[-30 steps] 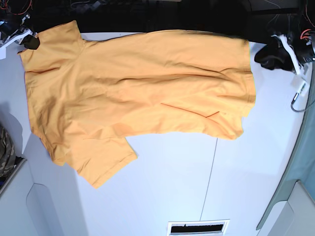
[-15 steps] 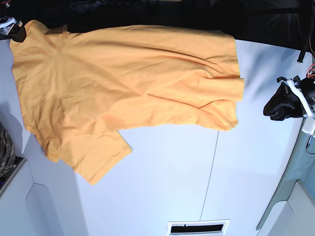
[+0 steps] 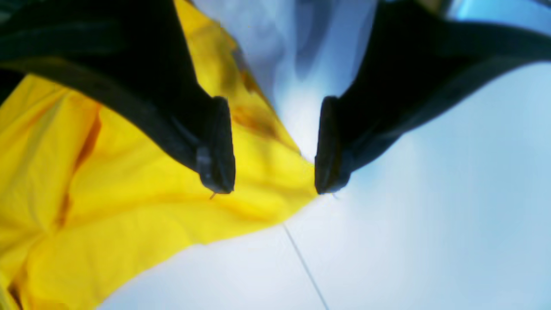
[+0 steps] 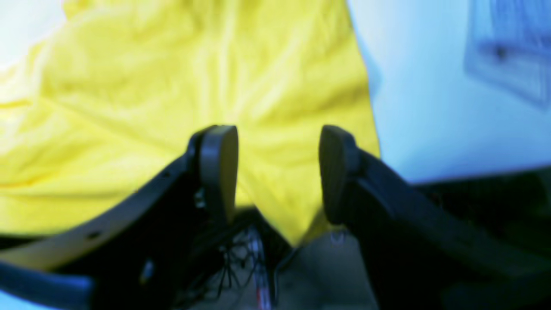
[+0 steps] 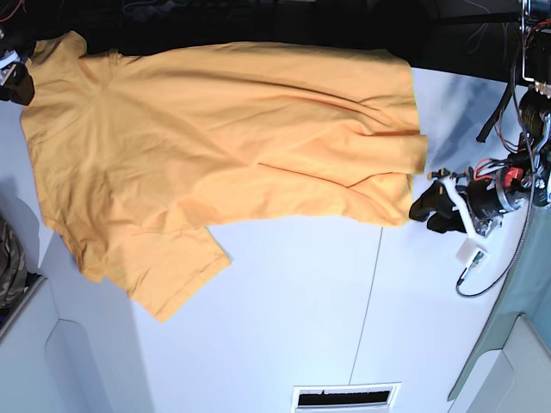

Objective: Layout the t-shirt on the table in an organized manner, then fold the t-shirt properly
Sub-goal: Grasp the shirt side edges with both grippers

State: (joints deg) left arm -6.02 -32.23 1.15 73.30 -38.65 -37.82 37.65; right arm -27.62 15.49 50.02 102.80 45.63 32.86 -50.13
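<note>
Only the base view shows the whole t-shirt [image 5: 224, 151] spread flat on the white counter [image 5: 301, 327]. The left claw [image 3: 274, 189] gapes empty over its hem corner; the right claw [image 4: 277, 172] stands open, empty, above its far edge

Bright, cool overhead light washes the white table [image 5: 293, 318] with soft glare. The base view bends at its edges, with a dark far strip. Both wrist views are blurry, oversaturating the t-shirt [image 3: 129, 193] to vivid yellow.
</note>
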